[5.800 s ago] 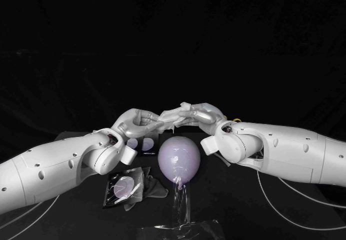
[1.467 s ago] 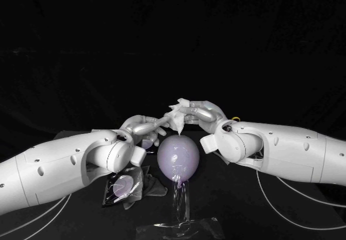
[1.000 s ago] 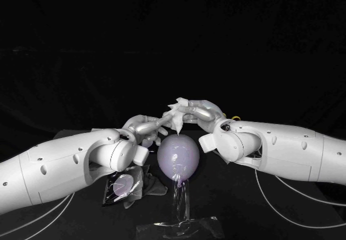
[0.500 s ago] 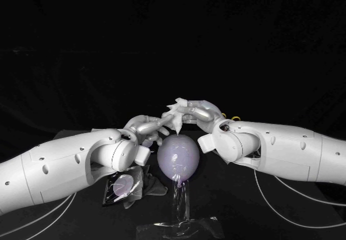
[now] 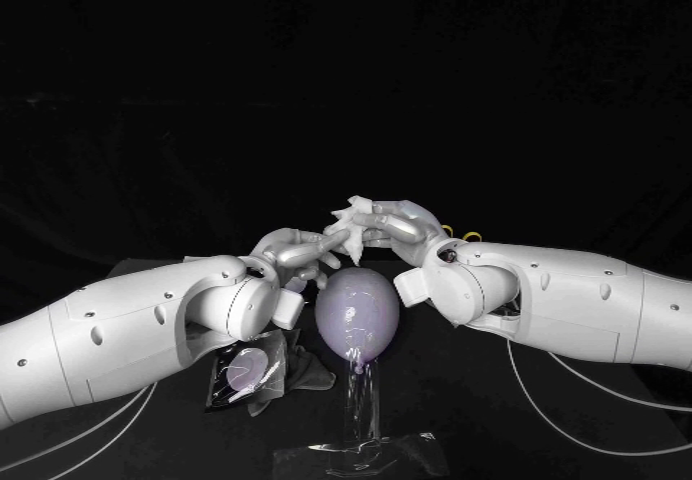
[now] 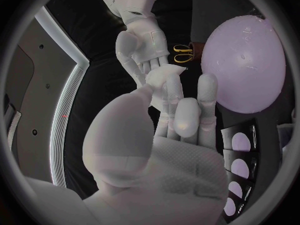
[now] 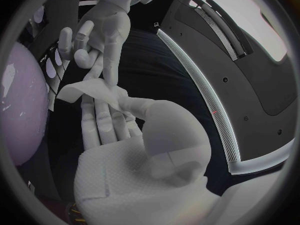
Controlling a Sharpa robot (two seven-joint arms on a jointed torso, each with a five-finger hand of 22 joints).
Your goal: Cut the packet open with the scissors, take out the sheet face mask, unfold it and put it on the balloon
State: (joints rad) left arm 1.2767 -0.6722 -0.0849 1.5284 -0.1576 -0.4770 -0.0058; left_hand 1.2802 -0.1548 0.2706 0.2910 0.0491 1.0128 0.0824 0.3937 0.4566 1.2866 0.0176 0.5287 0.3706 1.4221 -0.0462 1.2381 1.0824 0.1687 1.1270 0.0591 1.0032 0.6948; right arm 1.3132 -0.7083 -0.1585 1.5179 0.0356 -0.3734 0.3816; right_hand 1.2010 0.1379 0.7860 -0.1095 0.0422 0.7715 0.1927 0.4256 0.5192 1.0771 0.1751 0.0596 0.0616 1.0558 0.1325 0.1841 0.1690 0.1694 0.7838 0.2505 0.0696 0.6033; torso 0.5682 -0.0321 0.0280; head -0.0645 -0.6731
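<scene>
The pale purple balloon [image 5: 358,318] stands on a clear stand [image 5: 361,440] in mid-table. Just above and behind it my two hands meet on the folded white face mask [image 5: 351,226]. My right hand [image 5: 392,222] holds the mask [image 7: 92,92] under its thumb. My left hand [image 5: 296,250] reaches in from the other side and pinches the mask's edge [image 6: 164,77] with its fingertips [image 6: 172,85]. The cut packet [image 5: 245,375] lies on the table by my left forearm. The yellow-handled scissors [image 6: 182,53] lie beyond the balloon [image 6: 247,65].
A row of black packets with pale round spots [image 6: 241,144] sits behind the balloon on the left. A crumpled dark grey cloth lies next to the packet. Both forearms flank the balloon closely.
Since 5.8 s ago the left hand moved a little right, towards the right hand, and a flap of mask now hangs between them. Over the last second both hands barely shifted.
</scene>
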